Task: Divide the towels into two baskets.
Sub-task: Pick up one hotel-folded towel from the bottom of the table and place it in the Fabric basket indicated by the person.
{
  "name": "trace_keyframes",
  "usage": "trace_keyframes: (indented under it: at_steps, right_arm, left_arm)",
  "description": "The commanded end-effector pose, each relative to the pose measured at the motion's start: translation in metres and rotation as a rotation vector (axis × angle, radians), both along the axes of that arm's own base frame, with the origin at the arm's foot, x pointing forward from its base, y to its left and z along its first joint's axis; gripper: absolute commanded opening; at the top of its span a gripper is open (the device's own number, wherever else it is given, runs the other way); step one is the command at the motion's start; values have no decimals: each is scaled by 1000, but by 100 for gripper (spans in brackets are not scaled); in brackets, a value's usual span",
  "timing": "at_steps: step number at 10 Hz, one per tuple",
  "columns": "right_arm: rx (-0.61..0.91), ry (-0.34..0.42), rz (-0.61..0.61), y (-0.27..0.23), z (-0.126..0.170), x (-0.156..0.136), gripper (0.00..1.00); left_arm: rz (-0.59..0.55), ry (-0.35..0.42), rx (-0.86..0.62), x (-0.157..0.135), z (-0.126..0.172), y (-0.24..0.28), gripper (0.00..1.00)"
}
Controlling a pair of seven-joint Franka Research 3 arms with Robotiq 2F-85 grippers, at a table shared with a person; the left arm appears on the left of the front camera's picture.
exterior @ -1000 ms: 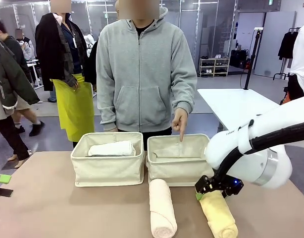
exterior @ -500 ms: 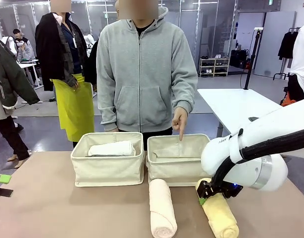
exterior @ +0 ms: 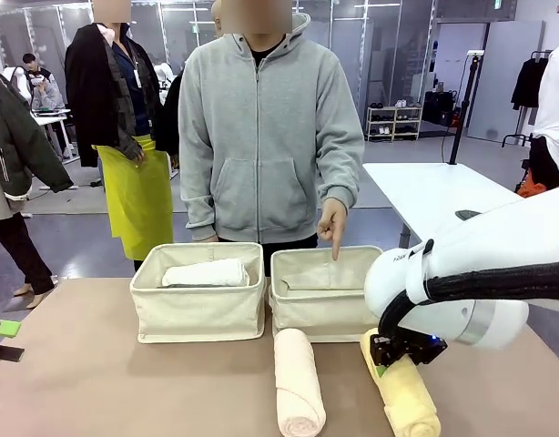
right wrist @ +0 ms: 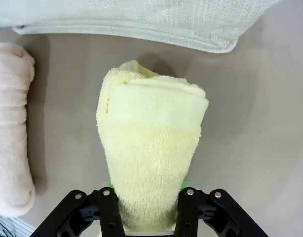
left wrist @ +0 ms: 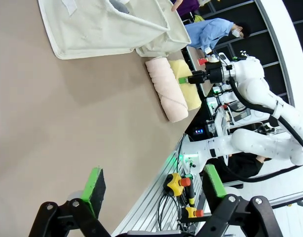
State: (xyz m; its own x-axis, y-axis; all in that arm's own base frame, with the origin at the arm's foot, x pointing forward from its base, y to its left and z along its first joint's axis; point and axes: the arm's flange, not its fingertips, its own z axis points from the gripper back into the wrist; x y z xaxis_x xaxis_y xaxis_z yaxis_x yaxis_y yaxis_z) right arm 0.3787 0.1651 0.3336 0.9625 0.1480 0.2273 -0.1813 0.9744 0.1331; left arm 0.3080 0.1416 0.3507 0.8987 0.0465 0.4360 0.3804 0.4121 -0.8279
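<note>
Table (exterior: 97, 364): peach towel (exterior: 298, 382), yellow towel (exterior: 407, 401) before right basket (exterior: 320, 305).
Right gripper (exterior: 393, 357): just clenched on yellow towel; lift likely next.

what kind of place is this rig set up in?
Looks like a robotics lab or data-collection hall, not a home: emergency-stop buttons on an aluminium rail, a white worktable on open floor behind, glass partitions at the back.
</note>
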Motion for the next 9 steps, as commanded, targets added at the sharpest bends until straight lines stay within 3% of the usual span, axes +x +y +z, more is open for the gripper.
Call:
trace_keyframes:
  at_steps: [1,4,6,7,8,9]
  right_arm:
    - [-11,-27,95,-39,24,-88,25]
    - [7,-74,278,-33,90,-89,25]
    - [-50,-47,504,-36,110,-88,25]
    - [-23,-35,541,-40,110,-88,25]
    - [-14,-70,379,-11,117,-57,25]
    - [-14,-70,379,-11,117,-57,25]
  left_arm:
    - [6,-13,-12,-2,3,1,100]
    - [6,-13,-12,-2,3,1,100]
    - [6,-13,-12,-2,3,1,100]
    - [6,-13,-12,-2,3,1,100]
    - [6,-13,-12,-2,3,1,100]
    - [6,-13,-12,-2,3,1,100]
